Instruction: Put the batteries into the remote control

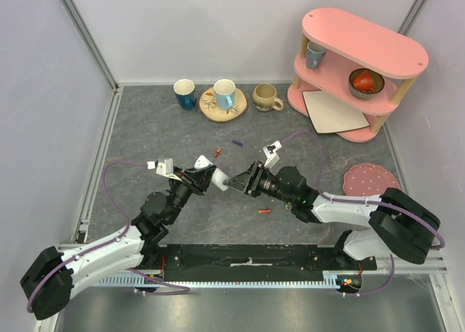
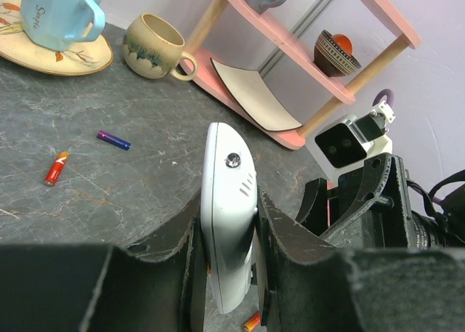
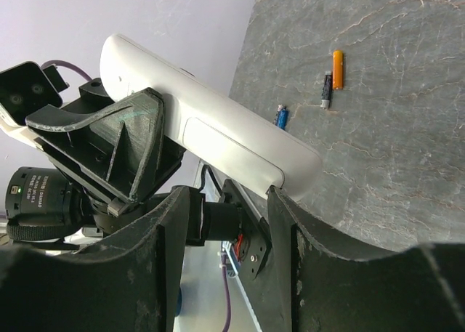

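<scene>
The white remote control [image 2: 227, 201] is held off the table with my left gripper [image 2: 227, 234] shut on its sides, seen mid-table from above as the remote [image 1: 219, 181]. In the right wrist view its smooth back with the battery cover [image 3: 218, 139] faces me. My right gripper [image 3: 227, 227] is half open, and its right fingertip [image 3: 280, 201] touches the remote's lower end. Batteries lie loose on the mat: a red-orange one [image 1: 216, 152], a blue-purple one [image 1: 237, 142] and another red-orange one [image 1: 265, 211]. Both near the remote also show from the left wrist: purple [image 2: 114, 139], red-orange [image 2: 56, 168].
At the back stand a dark blue cup [image 1: 184, 94], a light blue mug on a wooden plate [image 1: 218, 110] and a beige mug [image 1: 266, 97]. A pink three-tier shelf [image 1: 363, 45] with a bowl and a white card [image 1: 333, 110] fills the back right. A pink coaster [image 1: 370, 179] lies right.
</scene>
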